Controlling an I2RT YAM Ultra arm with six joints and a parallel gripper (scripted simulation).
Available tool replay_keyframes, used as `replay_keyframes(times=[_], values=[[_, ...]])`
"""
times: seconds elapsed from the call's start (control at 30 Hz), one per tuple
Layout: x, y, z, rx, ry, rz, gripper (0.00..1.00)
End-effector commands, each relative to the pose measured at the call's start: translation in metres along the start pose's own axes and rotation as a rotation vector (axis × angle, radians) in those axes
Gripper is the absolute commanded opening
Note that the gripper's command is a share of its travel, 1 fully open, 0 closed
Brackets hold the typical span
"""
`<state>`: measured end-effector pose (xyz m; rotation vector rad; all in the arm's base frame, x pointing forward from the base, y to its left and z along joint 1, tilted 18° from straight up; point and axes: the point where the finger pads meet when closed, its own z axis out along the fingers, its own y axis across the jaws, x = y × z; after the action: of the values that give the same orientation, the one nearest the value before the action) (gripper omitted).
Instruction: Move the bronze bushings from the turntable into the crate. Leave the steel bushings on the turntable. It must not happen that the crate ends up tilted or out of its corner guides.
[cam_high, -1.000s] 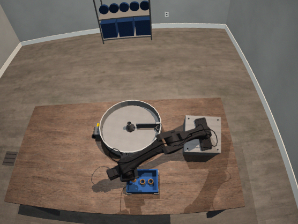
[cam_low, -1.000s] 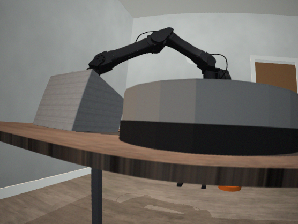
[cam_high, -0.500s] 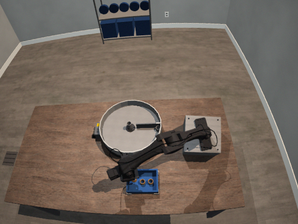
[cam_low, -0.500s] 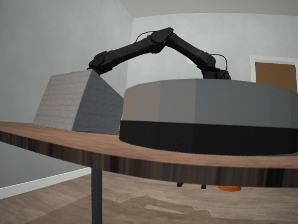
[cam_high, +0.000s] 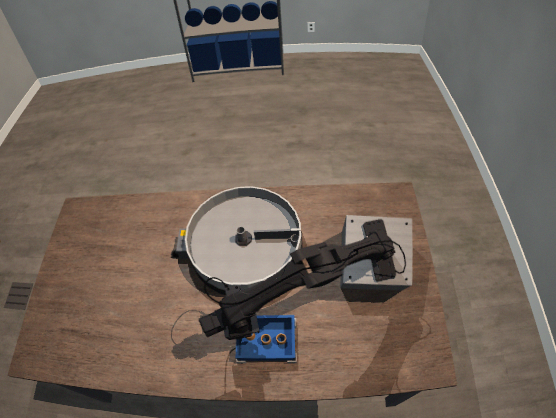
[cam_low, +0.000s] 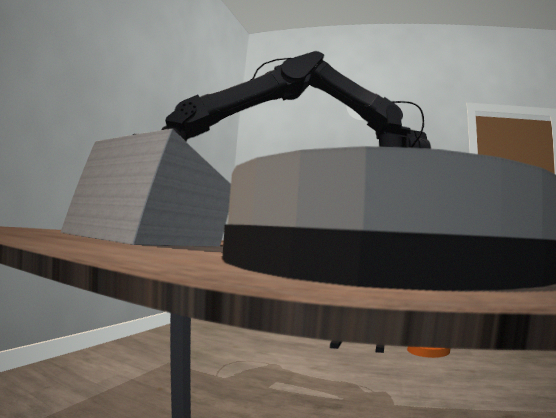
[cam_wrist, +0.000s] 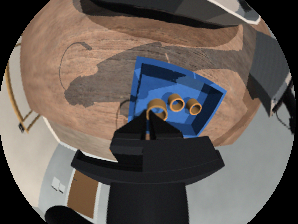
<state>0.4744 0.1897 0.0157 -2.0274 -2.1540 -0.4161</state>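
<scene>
Claw (cam_wrist: 153, 127) fingers are pinched together on the wall of one bronze bushing (cam_wrist: 157, 115), and it hangs over the left end of the blue crate (cam_wrist: 208, 106). Two more bronze bushings (cam_high: 265, 339) (cam_high: 281, 338) lie side by side in the crate (cam_high: 290, 350), close but not touching. The crate sits on the table (cam_high: 110, 280), just in front of the turntable (cam_high: 200, 220). One grey bushing (cam_high: 293, 240) sits on the turntable by its right rim. The black arm (cam_high: 280, 287) reaches over from a grey block (cam_high: 400, 225).
</scene>
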Motion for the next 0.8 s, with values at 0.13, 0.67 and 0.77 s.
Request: replay_keyframes(times=[0.13,0.67,0.77], values=[[-0.001,0.005,-0.006,-0.018,-0.009,0.007,0.00],[-0.002,-0.001,0.015,0.002,-0.012,0.006,0.00],[-0.005,-0.002,0.020,0.007,-0.015,0.012,0.00]])
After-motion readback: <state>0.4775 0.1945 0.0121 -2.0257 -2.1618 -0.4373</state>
